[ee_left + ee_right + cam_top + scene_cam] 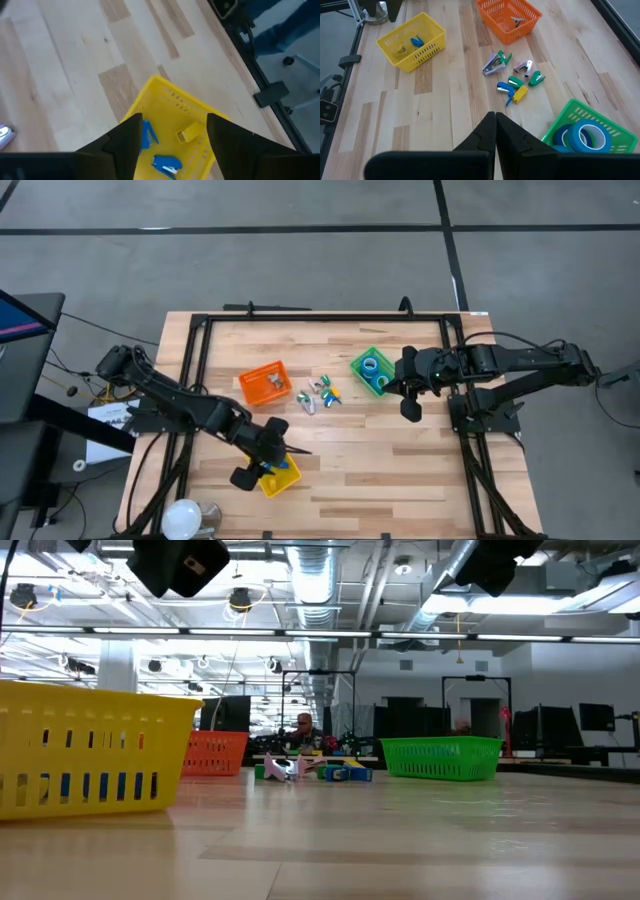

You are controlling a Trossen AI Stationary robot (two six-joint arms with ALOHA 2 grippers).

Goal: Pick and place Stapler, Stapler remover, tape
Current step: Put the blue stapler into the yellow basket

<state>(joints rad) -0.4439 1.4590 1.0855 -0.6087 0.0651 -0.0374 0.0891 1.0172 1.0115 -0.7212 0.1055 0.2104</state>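
L fingers [172, 137] spread wide, empty, over yellow bin [192, 112] w/ blue stapler [166, 164] inside | R fingers [495, 131] pinched together, empty, by green bin [607, 127] w/ tape rolls [584, 136] | stapler removers [512, 75] loose mid tabletop [440, 110] | orange bin [508, 17] beyond

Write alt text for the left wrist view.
The left gripper, fingers apart, hangs over a yellow bin on a pale wooden table. Inside the bin lie two small blue staplers and a small yellow one. The table's dark frame runs along one edge.
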